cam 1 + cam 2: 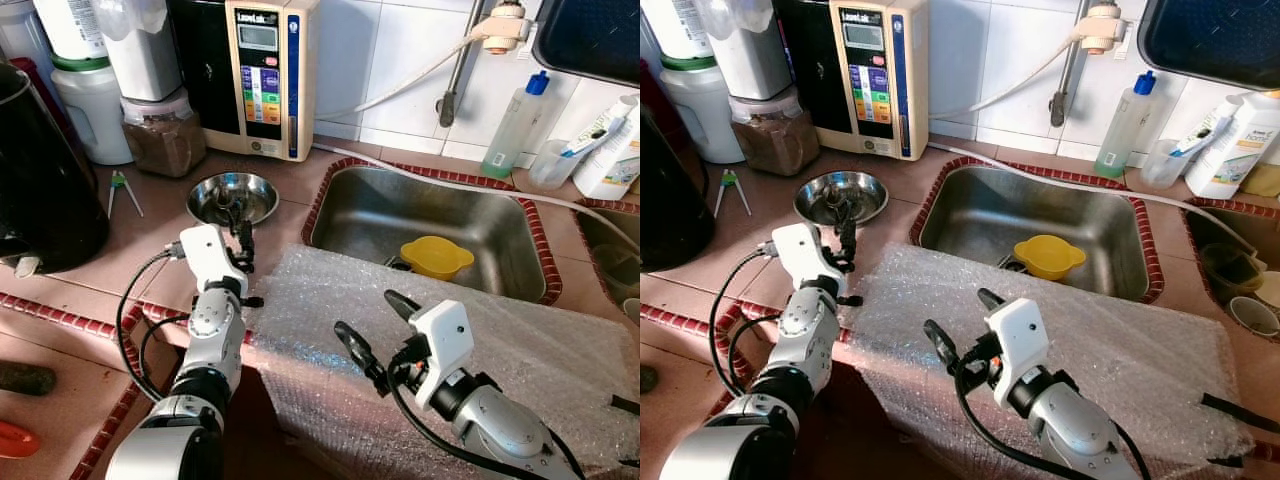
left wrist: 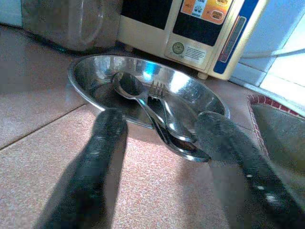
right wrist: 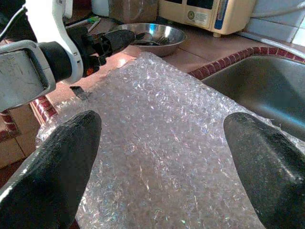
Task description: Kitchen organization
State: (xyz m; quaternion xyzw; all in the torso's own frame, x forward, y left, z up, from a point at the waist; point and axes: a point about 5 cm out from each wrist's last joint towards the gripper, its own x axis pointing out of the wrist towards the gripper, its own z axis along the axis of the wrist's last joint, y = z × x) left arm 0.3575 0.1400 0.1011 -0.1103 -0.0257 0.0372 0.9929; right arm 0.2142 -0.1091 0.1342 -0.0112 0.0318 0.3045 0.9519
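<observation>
Take the sink (image 1: 520, 235) as your landmark. Your left gripper (image 1: 240, 222) hangs over the near rim of the steel bowl (image 1: 232, 196) on the counter left of the sink, its black fingers (image 2: 102, 143) spread apart with nothing between them. From the head views the gripper covers part of the bowl, so you can barely see what lies inside; the left wrist view shows it better — a spoon (image 2: 143, 102) and a fork (image 2: 164, 107) lying crossed in the bowl, handles jutting over the rim toward you. The handle tips blur against the right-hand finger, and you cannot tell whether it touches them.

The bowl is shiny, shallow and round, standing upright on the reddish tiles just in front of the beige machine (image 1: 268, 75) against the wall.

Your right gripper (image 1: 378, 322) hovers above the sheet of bubble wrap (image 1: 520, 340) spread along the sink's near edge, fingers (image 3: 62, 167) wide open and holding nothing. A yellow bowl (image 1: 436, 255) sits in the sink — what lies beneath it is hidden.
</observation>
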